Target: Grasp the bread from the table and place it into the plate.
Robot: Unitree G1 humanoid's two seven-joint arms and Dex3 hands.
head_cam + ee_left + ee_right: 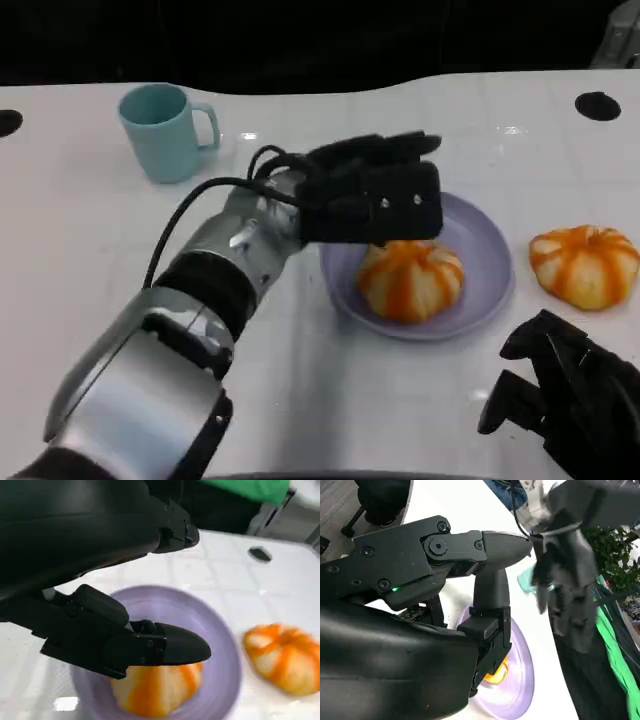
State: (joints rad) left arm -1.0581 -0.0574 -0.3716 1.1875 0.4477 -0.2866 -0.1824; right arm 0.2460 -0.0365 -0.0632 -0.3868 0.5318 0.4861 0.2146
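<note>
Round bread [411, 280] sits flat in plate [490, 250]; left hand [372, 190] spread empty above.

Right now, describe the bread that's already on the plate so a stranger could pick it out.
Find the lavender plate at the middle of the white table. The bread roll lies in it, just beneath the left robot hand. Its orange-striped twin sits on the bare table to the plate's right.

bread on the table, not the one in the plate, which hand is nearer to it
Right. The right hand hovers over the table just this side of that bread; the left hand hovers over the plate, across from it.
</note>
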